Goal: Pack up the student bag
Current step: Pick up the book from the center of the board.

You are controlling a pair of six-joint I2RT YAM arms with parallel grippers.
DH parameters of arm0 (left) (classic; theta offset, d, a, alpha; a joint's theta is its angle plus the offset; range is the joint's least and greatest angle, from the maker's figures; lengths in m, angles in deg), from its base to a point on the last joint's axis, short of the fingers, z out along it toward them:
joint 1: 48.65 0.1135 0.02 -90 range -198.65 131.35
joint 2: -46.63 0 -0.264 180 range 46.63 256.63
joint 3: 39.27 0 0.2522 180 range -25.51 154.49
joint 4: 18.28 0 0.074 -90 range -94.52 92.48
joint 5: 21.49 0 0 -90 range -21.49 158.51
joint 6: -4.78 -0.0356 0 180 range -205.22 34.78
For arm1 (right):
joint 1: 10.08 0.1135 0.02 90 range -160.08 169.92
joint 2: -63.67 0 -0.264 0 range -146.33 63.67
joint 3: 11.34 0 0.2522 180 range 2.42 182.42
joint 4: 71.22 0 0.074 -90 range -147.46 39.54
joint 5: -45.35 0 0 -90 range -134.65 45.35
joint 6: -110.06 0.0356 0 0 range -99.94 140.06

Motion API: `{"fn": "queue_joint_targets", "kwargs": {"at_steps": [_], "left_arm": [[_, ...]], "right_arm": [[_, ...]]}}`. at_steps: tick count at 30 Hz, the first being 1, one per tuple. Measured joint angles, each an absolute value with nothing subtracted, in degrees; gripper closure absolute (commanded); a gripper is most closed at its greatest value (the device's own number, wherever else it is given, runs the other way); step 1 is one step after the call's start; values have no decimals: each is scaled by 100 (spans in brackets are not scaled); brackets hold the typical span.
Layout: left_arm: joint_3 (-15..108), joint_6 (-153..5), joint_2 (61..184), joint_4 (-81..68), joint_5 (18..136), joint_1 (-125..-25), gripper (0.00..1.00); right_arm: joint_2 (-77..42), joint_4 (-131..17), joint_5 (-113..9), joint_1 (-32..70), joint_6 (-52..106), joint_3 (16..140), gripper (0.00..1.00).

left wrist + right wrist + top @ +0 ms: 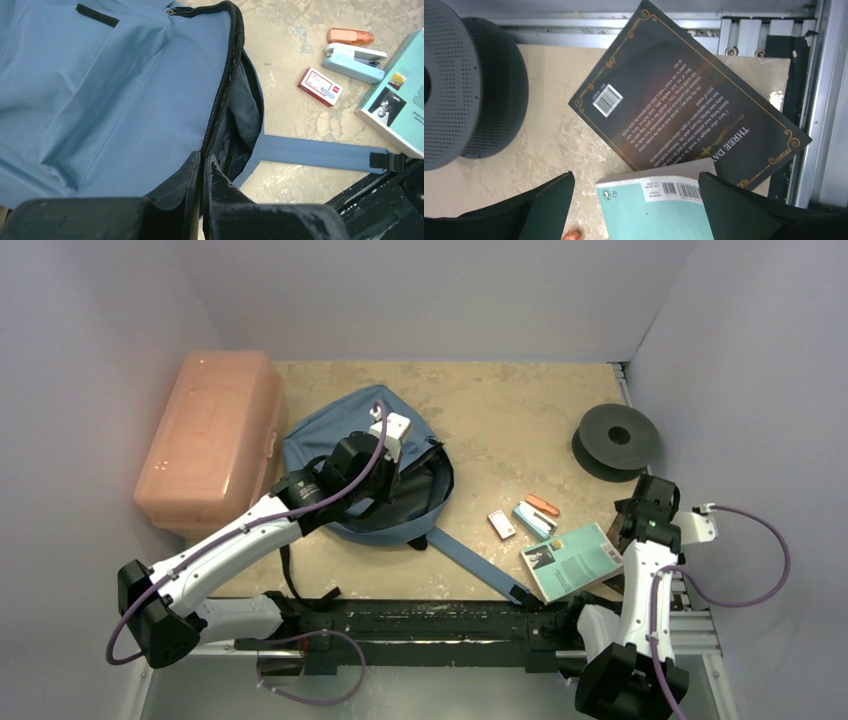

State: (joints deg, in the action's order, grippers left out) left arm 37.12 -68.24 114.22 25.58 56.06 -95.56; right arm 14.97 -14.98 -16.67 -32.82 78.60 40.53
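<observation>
- Fingers (182,182) of the left gripper (201,159) are pressed together, tips pinched on the black zipper edge of the student bag (322,436) at its mouth.
- Fingers (541,207) of the right gripper (635,180) are spread wide and hold nothing. They stand on either side of the end of a teal book (656,212) without touching it.
- The student bag lies left of the middle of the worktop (500,405), nearer the far edge, blue-grey front panel up. Its zipper is undone along the right side, and the dark lining shows inside the gap.
- A salmon-pink plastic box (210,435) stands along the left edge of the worktop, just beside the bag.
- One blue strap (315,152) runs from the bag over the worktop toward the near edge and ends in a black buckle.
- A small red-and-white box (321,86), a pale blue stapler (354,61) and an orange capsule-shaped item (350,36) lie right of the bag, close together, between it and the teal book.
- The teal book lies back cover up near the right part of the near edge.
- Its end overlaps a dark book (684,100) that lies back cover up, barcode showing. One corner of the dark book reaches over the metal rail at the right edge.
- A grey perforated spool (620,438) sits toward the far right corner, apart from the books.
</observation>
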Motion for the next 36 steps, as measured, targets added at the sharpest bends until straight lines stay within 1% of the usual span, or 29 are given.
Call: {"fn": "queue_joint_targets", "kwargs": {"at_steps": [6,14,22,26,31,33,36], "left_arm": [[3774,-6824,11422,2659,5888,-9556,100],[3771,-6824,11422,2655,6002,-9556,100],[3771,-6829,11379,2646,6030,-9554,100],[3771,-6835,11326,2644,6037,-9554,100],[3771,-6846,11311,2642,6111,-9504,100],[3758,-6844,11311,2620,6162,-9478,100],[3741,-6844,11311,2607,6218,-9473,100]], "right_arm": [[1553,-1150,-2073,-3309,7963,3992,1],[1217,-858,-2478,-3309,8015,3778,1],[767,-602,-2381,-3309,7956,3939,1],[614,-604,-2130,-3315,7965,4060,1],[476,-667,-2163,-3328,8017,4020,1],[436,-831,-2207,-3330,8030,3876,3],[388,-1037,-2303,-3333,8033,3651,12]]}}
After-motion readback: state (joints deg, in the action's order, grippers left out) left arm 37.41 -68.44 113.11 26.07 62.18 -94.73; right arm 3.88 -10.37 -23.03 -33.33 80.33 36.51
